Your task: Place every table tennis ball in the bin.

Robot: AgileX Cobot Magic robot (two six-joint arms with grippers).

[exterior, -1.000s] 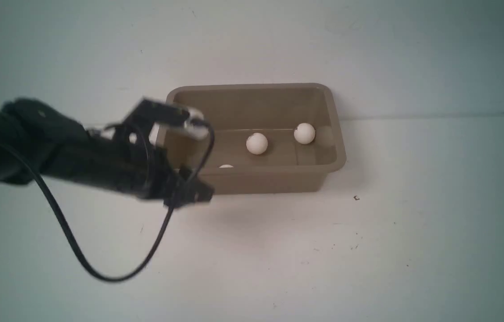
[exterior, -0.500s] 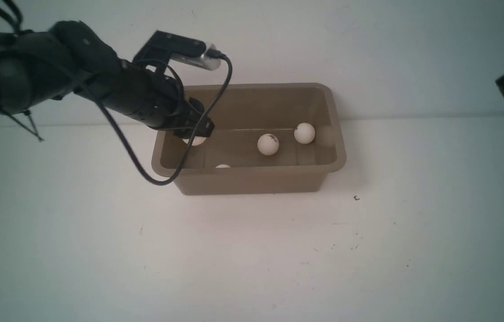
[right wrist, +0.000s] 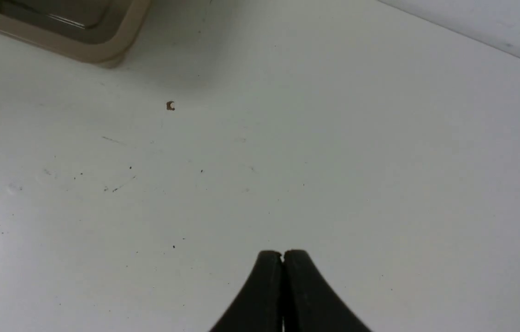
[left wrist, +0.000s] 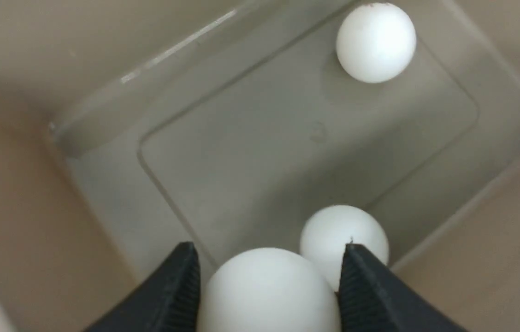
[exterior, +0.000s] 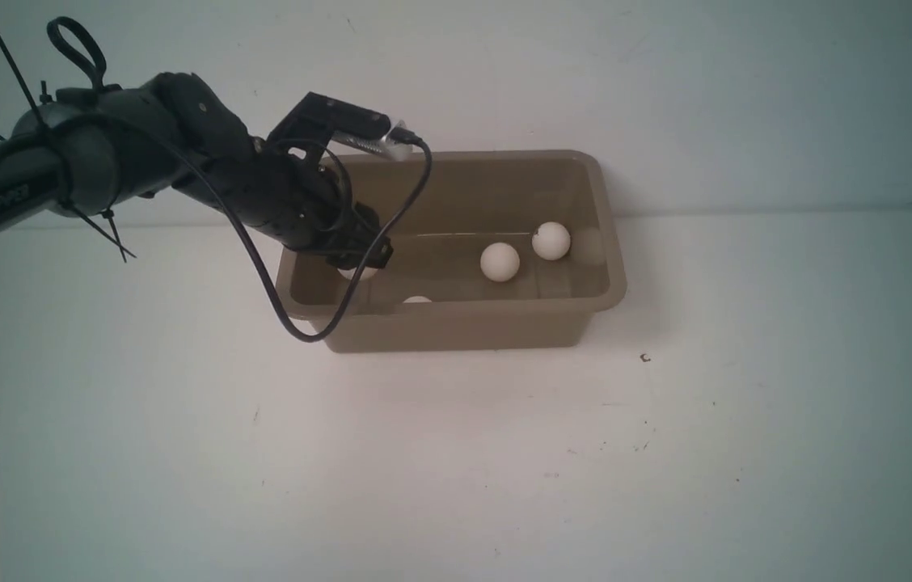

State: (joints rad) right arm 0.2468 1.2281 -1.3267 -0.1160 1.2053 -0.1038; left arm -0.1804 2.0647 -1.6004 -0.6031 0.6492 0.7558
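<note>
Left gripper [left wrist: 268, 252] is clamped on a table tennis ball [left wrist: 267, 295]. Both black fingers [left wrist: 174, 295] press its sides, and the jaws stand apart at ball width.

We take the bin [exterior: 464, 327] as the clock dial in the front view. The left arm [exterior: 100, 162] comes in from 9 o'clock, and the gripper sits over the bin's 9 o'clock end. The left wrist view shows bin walls all round it, so the gripped ball is inside the bin. We can't tell whether that ball touches the floor.

Three more balls lie loose on the bin floor:
- second ball [exterior: 500, 262]: just past centre, toward 3 o'clock
- third ball [exterior: 551, 241]: at 2 o'clock, by the far right corner, near the second but not touching it
- fourth ball [exterior: 417, 301]: at 7 o'clock, tight to the near wall, which hides most of it

The left wrist view shows two of these beyond the gripped ball, one just beside a fingertip and one further off.

Right gripper [right wrist: 283, 253] is fully closed, pads together with nothing between them. It hovers over the bare white table [exterior: 456, 469], well apart from the bin at its 3 o'clock. Only its edge shows in the front view.

A small dark speck [right wrist: 170, 106] lies on the table near the bin's corner, at about 4 o'clock.
</note>
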